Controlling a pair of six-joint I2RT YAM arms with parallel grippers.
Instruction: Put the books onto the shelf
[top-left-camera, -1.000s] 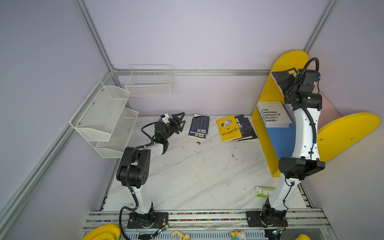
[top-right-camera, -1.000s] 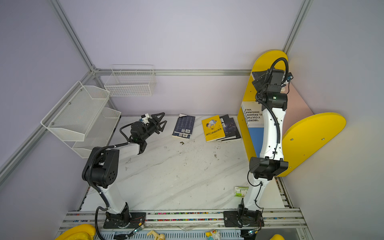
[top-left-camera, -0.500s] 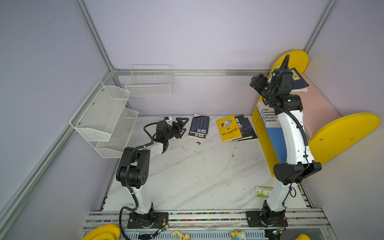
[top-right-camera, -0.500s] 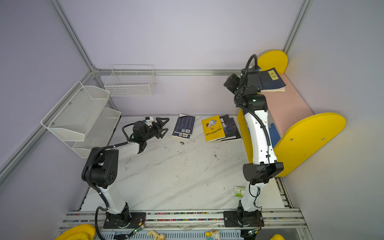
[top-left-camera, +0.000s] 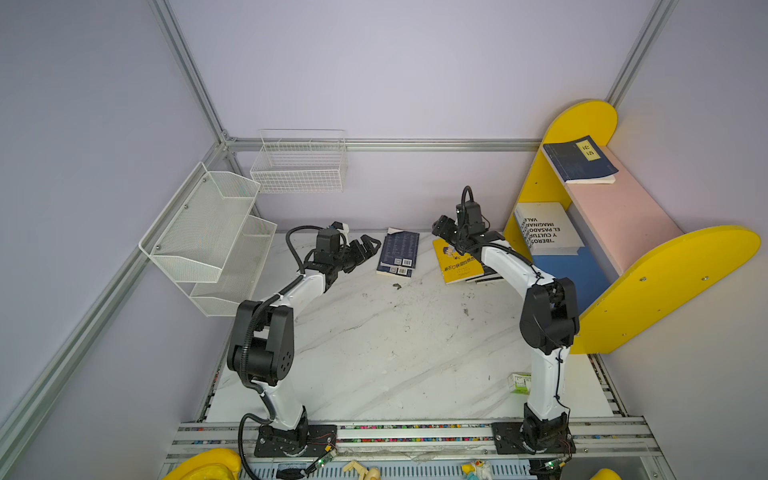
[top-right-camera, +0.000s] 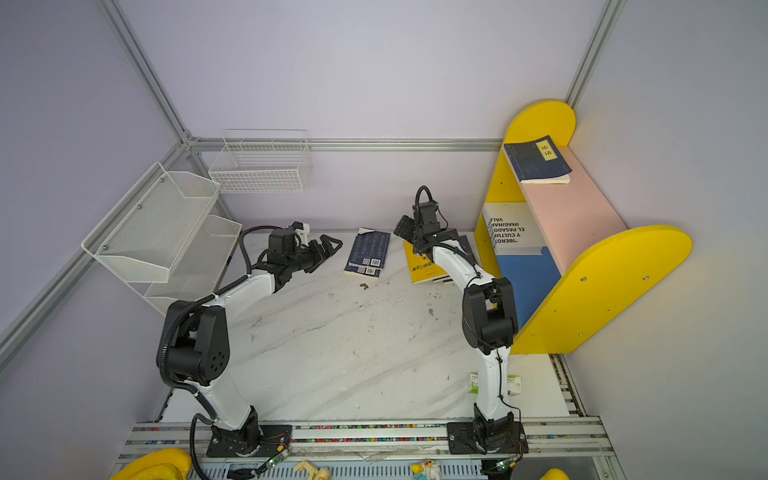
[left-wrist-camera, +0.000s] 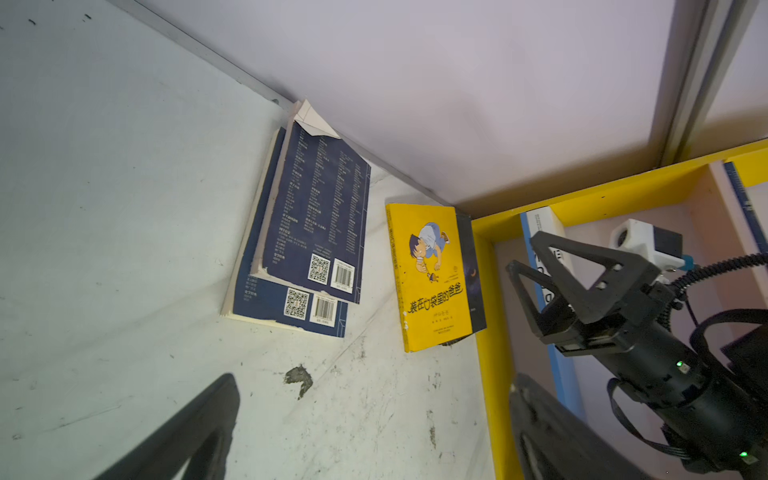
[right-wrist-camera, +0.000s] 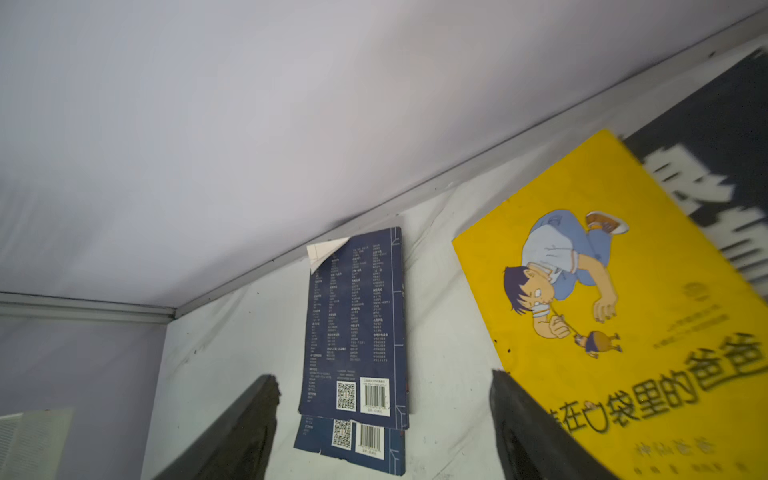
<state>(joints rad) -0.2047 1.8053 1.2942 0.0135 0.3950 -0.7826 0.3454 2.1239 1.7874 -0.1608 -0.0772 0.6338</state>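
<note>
**Right arm down from the shelf, left gripper spread**

Since a second ago the right gripper (top-left-camera: 442, 227) has left the top of the shelf (top-left-camera: 681, 266) and dropped towards the table (top-left-camera: 374, 353). A navy book (top-left-camera: 577, 160) with a yellow label now lies flat at the far end of the pink board (top-left-camera: 623, 216). The left gripper (top-left-camera: 365, 251) has meanwhile spread its jaws wide and edged towards the navy pair (top-left-camera: 398, 253).

The right gripper hangs over the far end of the yellow book (top-left-camera: 455, 266). Its jaws stand well apart and hold nothing. In the right wrist view the yellow cover runs beside and partly behind one finger (right-wrist-camera: 523, 419). In the left wrist view the gripper is raised clear of the book. Whether it touches the cover cannot be told from the right wrist view.

The left gripper hangs well above the table, tips pointing at the left edge of the navy pair. It is fully spread and empty, just short of the books.

The navy pair is stacked, back covers and barcodes up, against the back wall, with the top one's far corner curled. The yellow book rests on a dark book (left-wrist-camera: 469, 270), hard by the shelf's near yellow side. A white book (top-left-camera: 546, 228) lies on the blue board (top-left-camera: 582, 274), under the pink one.
</note>
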